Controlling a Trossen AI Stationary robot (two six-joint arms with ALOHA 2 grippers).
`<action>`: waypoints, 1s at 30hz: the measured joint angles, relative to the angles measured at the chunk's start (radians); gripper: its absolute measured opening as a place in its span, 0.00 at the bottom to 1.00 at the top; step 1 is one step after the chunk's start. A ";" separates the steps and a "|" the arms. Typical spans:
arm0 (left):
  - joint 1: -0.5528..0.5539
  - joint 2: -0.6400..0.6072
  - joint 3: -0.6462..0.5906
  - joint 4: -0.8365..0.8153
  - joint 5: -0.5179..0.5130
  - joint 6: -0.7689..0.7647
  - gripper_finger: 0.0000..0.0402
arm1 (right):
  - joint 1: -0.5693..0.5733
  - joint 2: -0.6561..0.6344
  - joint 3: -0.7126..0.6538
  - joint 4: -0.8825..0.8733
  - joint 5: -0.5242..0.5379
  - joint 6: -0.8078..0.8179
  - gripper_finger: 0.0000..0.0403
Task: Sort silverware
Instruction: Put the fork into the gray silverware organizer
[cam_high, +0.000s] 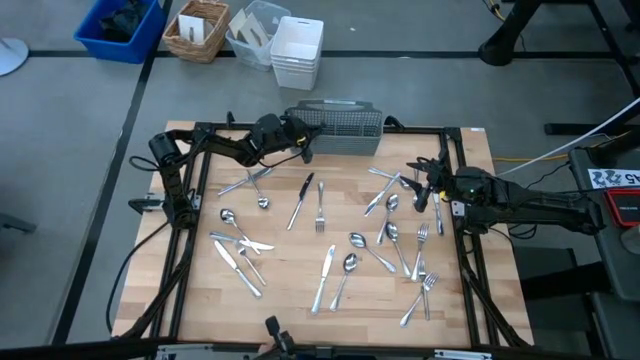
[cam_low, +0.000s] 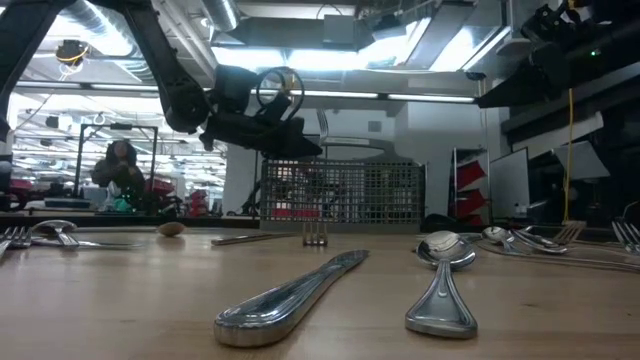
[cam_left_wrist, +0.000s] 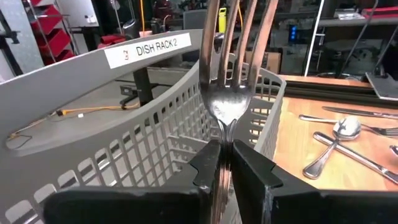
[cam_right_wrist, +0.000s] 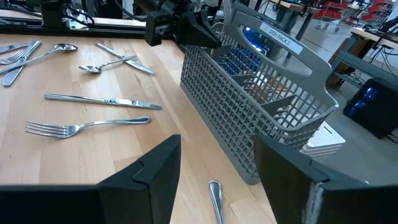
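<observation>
Over caddy (cam_left_wrist: 112, 124), fork (cam_left_wrist: 231, 68) in left gripper (cam_left_wrist: 225, 171)

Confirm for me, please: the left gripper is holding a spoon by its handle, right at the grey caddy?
Not quite: the left gripper is shut on a fork, tines plainly visible in the left wrist view. It does hold it by the handle, right at the grey caddy.

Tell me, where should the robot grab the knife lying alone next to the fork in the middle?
Probably the knife by its handle middle, coming straight down from above: it lies flat on the table, long and slim, with clear wood on both sides beside the fork.
</observation>
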 joint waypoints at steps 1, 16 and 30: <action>0.000 -0.001 0.000 0.001 0.000 -0.007 0.08 | 0.000 0.000 0.000 0.000 0.000 0.000 0.51; 0.000 -0.002 0.001 0.002 -0.001 -0.043 0.08 | 0.000 0.000 0.000 0.001 0.000 0.056 0.51; -0.006 -0.001 0.002 0.002 -0.104 -0.069 0.21 | 0.000 0.000 0.000 0.002 0.000 0.056 0.51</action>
